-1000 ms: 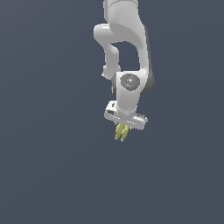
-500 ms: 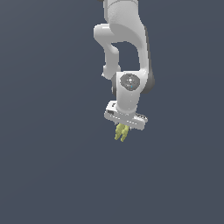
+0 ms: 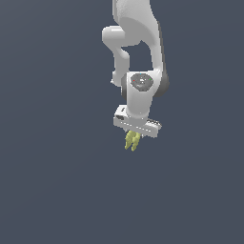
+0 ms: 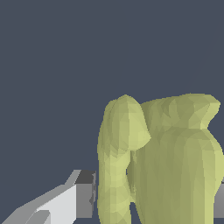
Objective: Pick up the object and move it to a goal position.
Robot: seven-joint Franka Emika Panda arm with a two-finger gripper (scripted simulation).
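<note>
The object [image 3: 132,141] is a small yellow-green lump of finger-like lobes. It hangs below the white gripper [image 3: 134,139] in the exterior view. The gripper is shut on it and holds it up against a plain dark grey background. In the wrist view the object [image 4: 166,162] fills much of the picture, with one grey fingertip [image 4: 85,194] pressed against its side and the edge of the other fingertip [image 4: 219,201] showing on its far side. The gripper's fingers show a little on either side of the object in the exterior view.
The white arm [image 3: 138,52] comes down from the top of the exterior view. Around it there is only flat dark grey background, with no other object, edge or goal marker in view.
</note>
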